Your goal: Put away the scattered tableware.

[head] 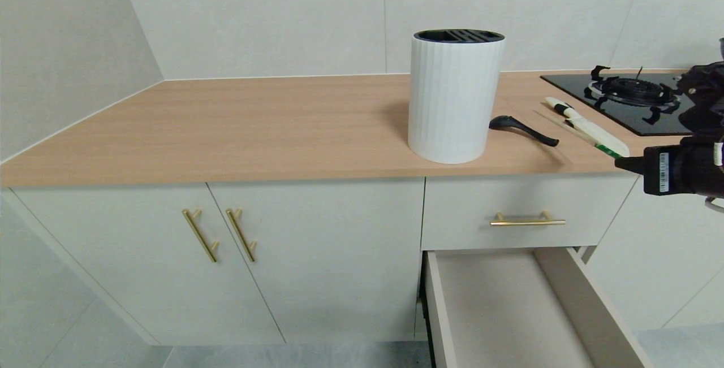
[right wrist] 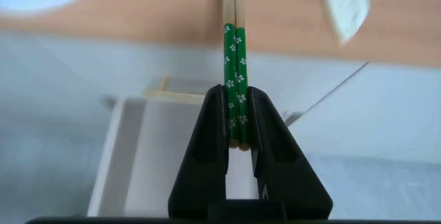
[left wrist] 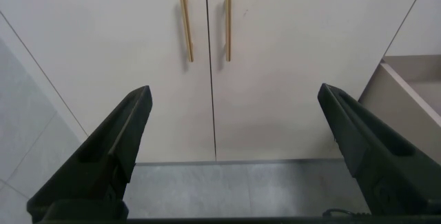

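A pair of wooden chopsticks (right wrist: 234, 72) with green flowered ends is clamped in my right gripper (right wrist: 238, 124). In the head view the chopsticks (head: 577, 135) slant over the counter's front right edge, the right gripper (head: 626, 163) holding their green end. A black spoon (head: 523, 129) and a white knife (head: 588, 128) lie on the wooden counter (head: 254, 125) beside them. A tall white ribbed utensil holder (head: 455, 96) stands just left of the spoon. My left gripper (left wrist: 234, 155) hangs open low in front of the cabinet doors, with nothing between its fingers (left wrist: 103, 162).
An open drawer (head: 509, 306) juts out below the counter at the lower right, also seen as the drawer (right wrist: 165, 155) under the chopsticks. A black gas hob (head: 628, 94) sits at the far right. Two cabinet doors with gold handles (left wrist: 207, 24) face the left gripper.
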`<state>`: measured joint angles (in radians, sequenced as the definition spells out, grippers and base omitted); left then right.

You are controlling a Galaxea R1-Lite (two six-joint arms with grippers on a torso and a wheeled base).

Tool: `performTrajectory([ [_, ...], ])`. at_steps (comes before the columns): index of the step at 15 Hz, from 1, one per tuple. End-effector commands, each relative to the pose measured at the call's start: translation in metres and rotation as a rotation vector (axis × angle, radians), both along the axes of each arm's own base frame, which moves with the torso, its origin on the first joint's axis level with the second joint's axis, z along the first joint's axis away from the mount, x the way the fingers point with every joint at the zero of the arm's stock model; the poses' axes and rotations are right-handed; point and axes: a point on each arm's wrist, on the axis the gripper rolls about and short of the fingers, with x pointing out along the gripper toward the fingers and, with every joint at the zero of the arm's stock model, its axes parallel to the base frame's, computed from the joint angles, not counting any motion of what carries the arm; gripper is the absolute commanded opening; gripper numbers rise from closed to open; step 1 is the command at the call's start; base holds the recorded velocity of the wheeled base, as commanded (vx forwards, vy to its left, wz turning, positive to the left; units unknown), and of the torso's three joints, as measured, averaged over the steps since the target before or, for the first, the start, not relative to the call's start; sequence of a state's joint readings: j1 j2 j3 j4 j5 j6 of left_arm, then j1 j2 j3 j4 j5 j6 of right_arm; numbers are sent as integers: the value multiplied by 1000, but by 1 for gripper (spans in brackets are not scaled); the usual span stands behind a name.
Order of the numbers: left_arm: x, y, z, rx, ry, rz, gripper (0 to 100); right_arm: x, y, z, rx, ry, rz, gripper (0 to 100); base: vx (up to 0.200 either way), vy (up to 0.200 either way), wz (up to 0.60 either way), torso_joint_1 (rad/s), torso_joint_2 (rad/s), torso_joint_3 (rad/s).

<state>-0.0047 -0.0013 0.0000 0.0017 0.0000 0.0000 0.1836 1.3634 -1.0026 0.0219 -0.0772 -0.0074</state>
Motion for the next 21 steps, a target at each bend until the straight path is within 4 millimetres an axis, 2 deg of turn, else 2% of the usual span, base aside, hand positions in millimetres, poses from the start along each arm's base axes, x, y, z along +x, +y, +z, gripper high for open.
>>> performTrajectory([
  [1, 0, 0, 0, 0, 1, 0, 100, -30, -4, 13, 36, -58, 67, 0, 0, 0, 0, 0, 0, 0],
  [3, 0, 0, 0, 0, 1, 0, 100, -46, -7, 15, 36, -28, 83, 0, 0, 0, 0, 0, 0, 0],
  [5, 0, 0, 0, 0, 1, 0, 100, -63, -3, 17, 48, 35, 181, 0, 0, 0, 0, 0, 0, 0],
  [12, 0, 0, 0, 0, 1, 0, 100, -70, 20, -2, 25, 165, 391, 0, 0, 0, 0, 0, 0, 0],
  [18, 0, 0, 0, 0, 1, 0, 100, -61, 30, -19, 4, 242, 427, 0, 0, 0, 0, 0, 0, 0],
  [21, 0, 0, 0, 0, 1, 0, 100, -64, 34, -21, -4, 249, 455, 0, 0, 0, 0, -17, 41, 27],
])
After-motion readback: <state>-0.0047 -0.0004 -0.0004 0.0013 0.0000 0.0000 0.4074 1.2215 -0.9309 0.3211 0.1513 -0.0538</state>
